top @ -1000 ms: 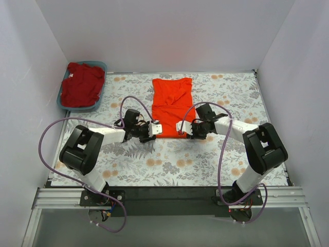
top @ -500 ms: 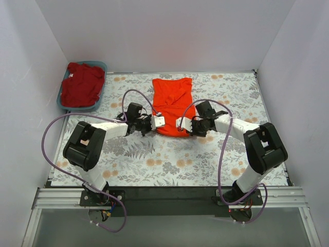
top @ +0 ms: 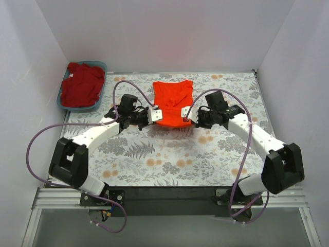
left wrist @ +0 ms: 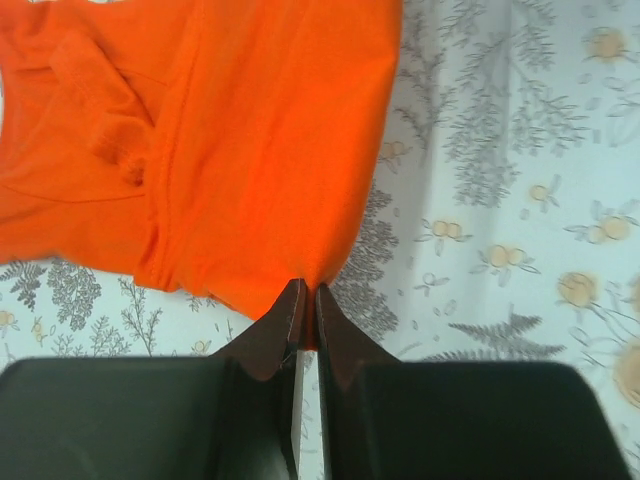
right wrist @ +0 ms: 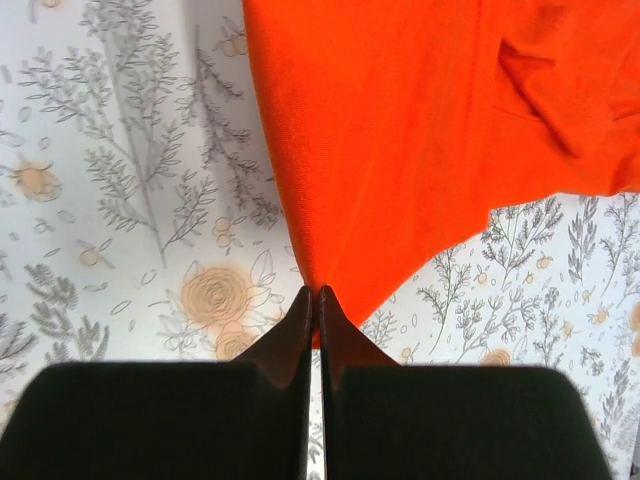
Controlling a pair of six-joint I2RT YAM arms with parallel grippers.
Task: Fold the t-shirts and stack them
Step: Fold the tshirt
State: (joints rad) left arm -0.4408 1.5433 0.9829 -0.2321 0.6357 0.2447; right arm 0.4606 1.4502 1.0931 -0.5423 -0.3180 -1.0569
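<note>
The orange-red t-shirt [top: 172,100] lies folded lengthwise at the table's far middle. My left gripper [top: 156,115] is shut on its near left corner; the cloth [left wrist: 270,150] rises from between the closed jaws. My right gripper [top: 187,114] is shut on its near right corner, with the cloth [right wrist: 400,130] pinched between the jaws. Both corners are lifted off the table. The crimson t-shirt [top: 81,84] lies crumpled in the blue bin [top: 101,67] at the far left.
The flowered tablecloth [top: 169,159] covers the table. White walls close the back and both sides. Purple cables loop from both arms over the near half of the table.
Both grippers have lifted the shirt's near edge nearly straight up, so the shirt looks shorter. Both arms have stretched out.
</note>
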